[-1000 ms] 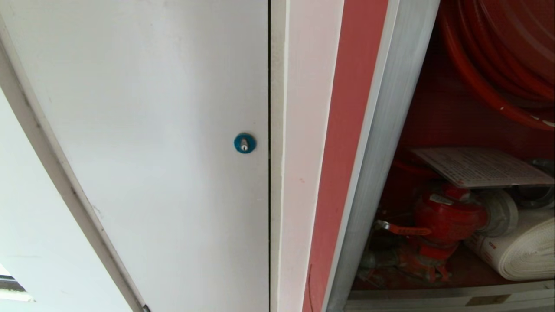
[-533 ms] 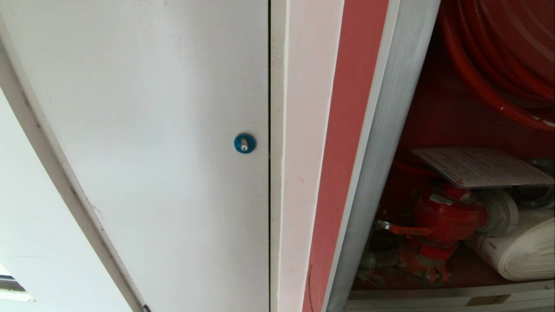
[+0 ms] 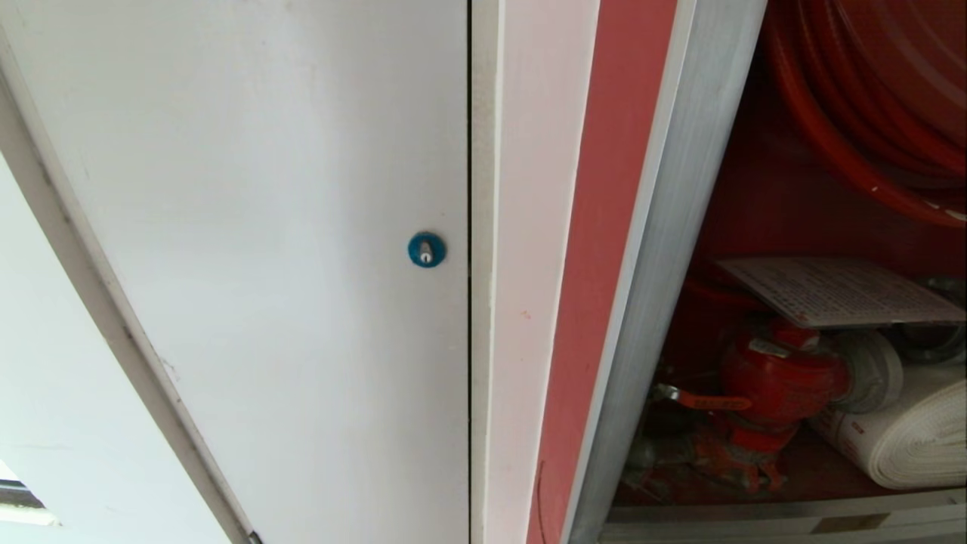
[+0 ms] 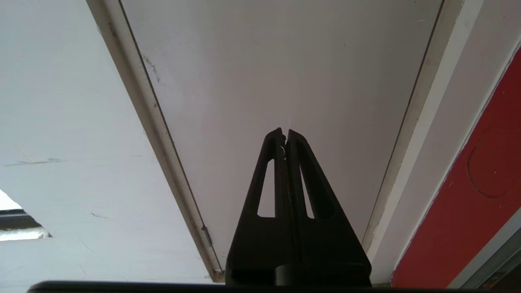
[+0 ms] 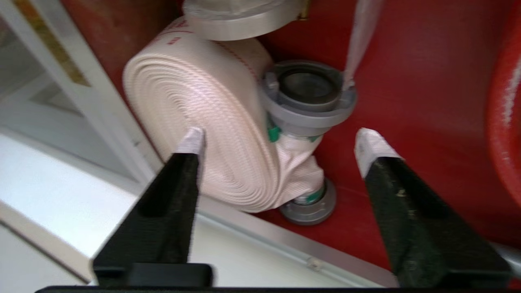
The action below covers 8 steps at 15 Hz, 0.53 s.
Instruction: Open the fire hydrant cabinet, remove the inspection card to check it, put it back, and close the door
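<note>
I see the inspection card (image 3: pixel 838 291) lying flat on the red valve (image 3: pixel 782 385) inside the fire hydrant cabinet (image 3: pixel 665 249), its fine print too small to read. My right gripper (image 5: pixel 281 142) has its fingers wide and empty before the rolled hose (image 5: pixel 211 122). My left gripper (image 4: pixel 285 134), fingers pressed together, faces the white panel (image 4: pixel 285 61).

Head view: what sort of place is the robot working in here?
Probably an indoor wall or corridor niche of a building, at an opened fire hydrant cabinet: red hose reel, red valve and rolled white hose inside, beside a white panel with a blue lock.
</note>
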Motion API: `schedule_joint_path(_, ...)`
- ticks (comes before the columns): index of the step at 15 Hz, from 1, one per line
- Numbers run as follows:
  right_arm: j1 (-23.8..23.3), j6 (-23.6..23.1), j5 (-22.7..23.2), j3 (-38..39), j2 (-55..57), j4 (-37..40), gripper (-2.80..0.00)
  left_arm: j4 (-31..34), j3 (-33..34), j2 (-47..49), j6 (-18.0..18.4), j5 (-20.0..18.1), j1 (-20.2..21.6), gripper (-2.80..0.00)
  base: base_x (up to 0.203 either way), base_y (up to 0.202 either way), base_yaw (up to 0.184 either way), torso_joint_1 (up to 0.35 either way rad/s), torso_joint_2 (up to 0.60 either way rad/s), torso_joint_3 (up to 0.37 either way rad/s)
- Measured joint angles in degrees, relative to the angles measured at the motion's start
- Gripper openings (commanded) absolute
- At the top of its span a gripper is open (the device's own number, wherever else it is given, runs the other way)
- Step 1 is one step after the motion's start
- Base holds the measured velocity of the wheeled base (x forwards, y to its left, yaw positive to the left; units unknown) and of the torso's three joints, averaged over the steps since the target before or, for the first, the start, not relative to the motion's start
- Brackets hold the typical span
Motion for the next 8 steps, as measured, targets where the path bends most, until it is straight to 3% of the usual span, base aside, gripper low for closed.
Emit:
schedule_joint_path(5, 0.3, 0.3, 0.5, 0.4, 2.9, -4.2, 0.0, 0.0, 0.0, 0.0, 0.0, 0.0, 0.0, -2.8, 0.0, 0.0, 0.0, 0.0, 0.0, 0.0)
schedule_joint_path(8, 4.1, 1.5, 0.3, -0.1, 4.8, -4.3, 0.0, 0.0, 0.0, 0.0, 0.0, 0.0, 0.0, -2.8, 0.0, 0.0, 0.0, 0.0, 0.0, 0.0)
